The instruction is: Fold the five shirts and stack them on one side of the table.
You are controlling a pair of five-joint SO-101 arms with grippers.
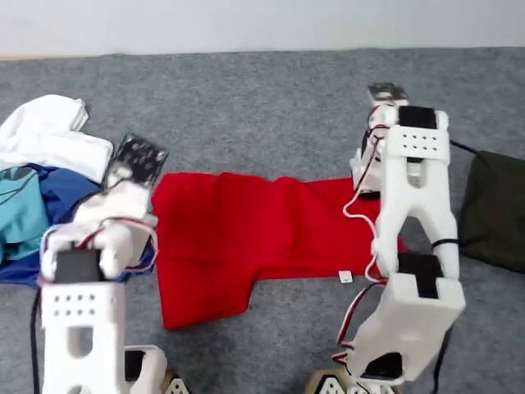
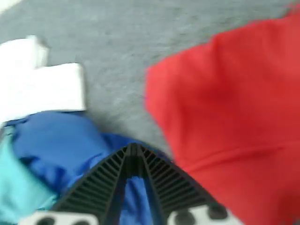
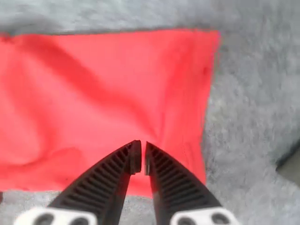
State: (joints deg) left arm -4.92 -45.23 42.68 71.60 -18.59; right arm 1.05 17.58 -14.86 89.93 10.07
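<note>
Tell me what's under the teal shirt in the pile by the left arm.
The blue shirt lies under the teal shirt, showing past its edges. Anything else beneath is covered, so I cannot tell.

The grey, felt-like tabletop (image 1: 271, 107) spreads in front of me. A red shirt (image 1: 238, 238) lies flat across its middle, one sleeve pointing toward 6 o'clock. At 9 to 10 o'clock sits a heap: a white shirt (image 1: 49, 139) farthest back, a blue shirt (image 1: 61, 193) just beside it, and a teal shirt (image 1: 20, 213) overlapping the blue. A dark green shirt (image 1: 492, 209) lies at 3 o'clock, at the edge.
</note>
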